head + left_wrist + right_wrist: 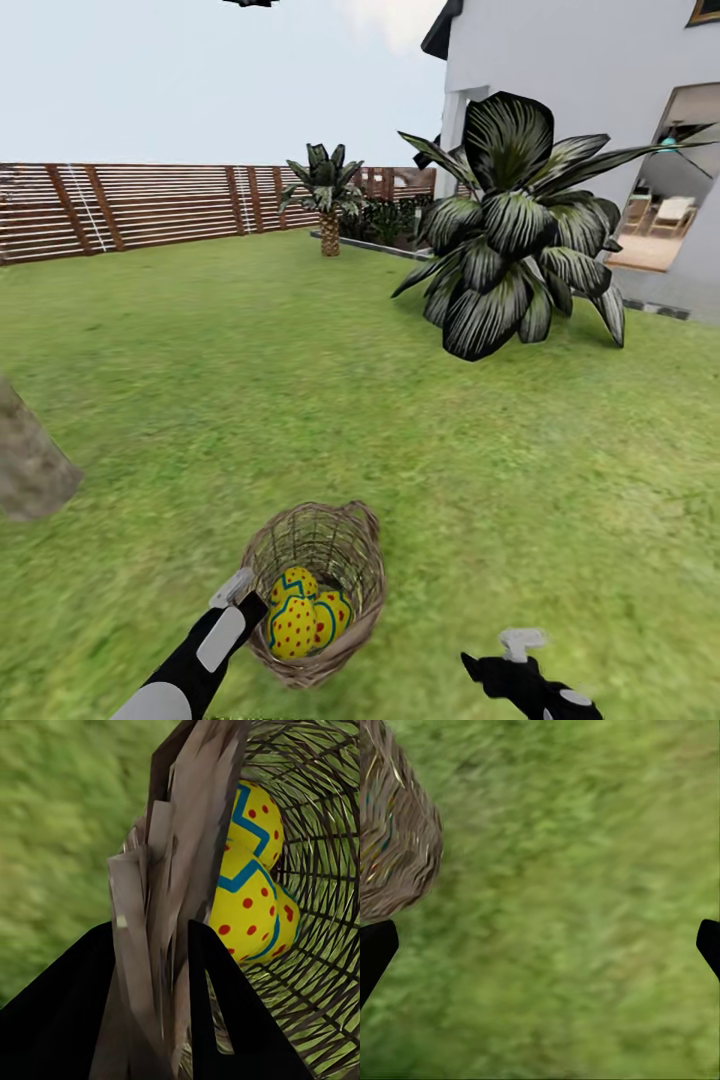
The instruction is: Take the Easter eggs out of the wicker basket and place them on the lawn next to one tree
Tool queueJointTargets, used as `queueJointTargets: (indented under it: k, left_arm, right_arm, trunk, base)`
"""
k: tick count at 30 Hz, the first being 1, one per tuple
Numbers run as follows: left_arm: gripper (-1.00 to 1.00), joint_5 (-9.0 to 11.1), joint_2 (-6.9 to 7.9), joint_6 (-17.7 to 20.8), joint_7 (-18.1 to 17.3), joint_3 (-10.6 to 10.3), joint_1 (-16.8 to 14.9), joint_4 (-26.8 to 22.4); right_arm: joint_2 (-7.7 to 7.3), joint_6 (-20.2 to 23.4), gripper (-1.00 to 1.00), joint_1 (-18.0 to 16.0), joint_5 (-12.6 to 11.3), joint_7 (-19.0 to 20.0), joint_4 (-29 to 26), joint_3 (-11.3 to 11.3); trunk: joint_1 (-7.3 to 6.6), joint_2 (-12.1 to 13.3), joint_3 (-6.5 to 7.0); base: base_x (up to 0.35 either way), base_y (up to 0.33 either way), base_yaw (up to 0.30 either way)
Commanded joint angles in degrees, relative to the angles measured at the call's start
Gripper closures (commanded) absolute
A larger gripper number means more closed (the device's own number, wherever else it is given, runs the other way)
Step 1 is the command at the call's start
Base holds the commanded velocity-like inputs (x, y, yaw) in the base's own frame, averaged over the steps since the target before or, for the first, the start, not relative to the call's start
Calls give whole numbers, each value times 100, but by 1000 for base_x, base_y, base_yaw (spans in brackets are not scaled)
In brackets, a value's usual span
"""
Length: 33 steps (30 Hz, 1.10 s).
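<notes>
My left pincer (161, 1020) grips the wicker basket (335, 540) rim beside the Easter eggs (300, 612); right pincer (540, 945) hangs open. I should carry it level toward the tree (30, 465).

Left arm: reaches forward from the lower left of the head view, black forearm with a grey panel.
Left gripper (243, 592): jaws closed on the wicker basket (352, 560) rim, one finger (64, 1012) outside the wall, the other inside.
Right arm: low at the lower right, black wrist.
Right gripper (515, 650): fingers spread wide, holding nothing, aimed at the lawn (577, 907).
</notes>
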Motion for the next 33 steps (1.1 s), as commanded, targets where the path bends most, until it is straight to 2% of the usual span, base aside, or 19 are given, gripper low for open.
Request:
queueJointTargets:
  k: [1, 33]
  left_arm:
    - [100, 35, -4, 24, 21, 20, -3, -17]
    - [100, 44, 21, 34, 21, 38, -3, -103]
  right_arm:
    - [2, -69, -100, -2, 65, 43, 57, -44]
    - [10, -106, -100, -2, 70, 43, 94, -50]
  trunk:
    - [-23, 39, 14]
    - [-726, 1322, 588]
  base:
    - [0, 0, 293]
    - [0, 0, 293]
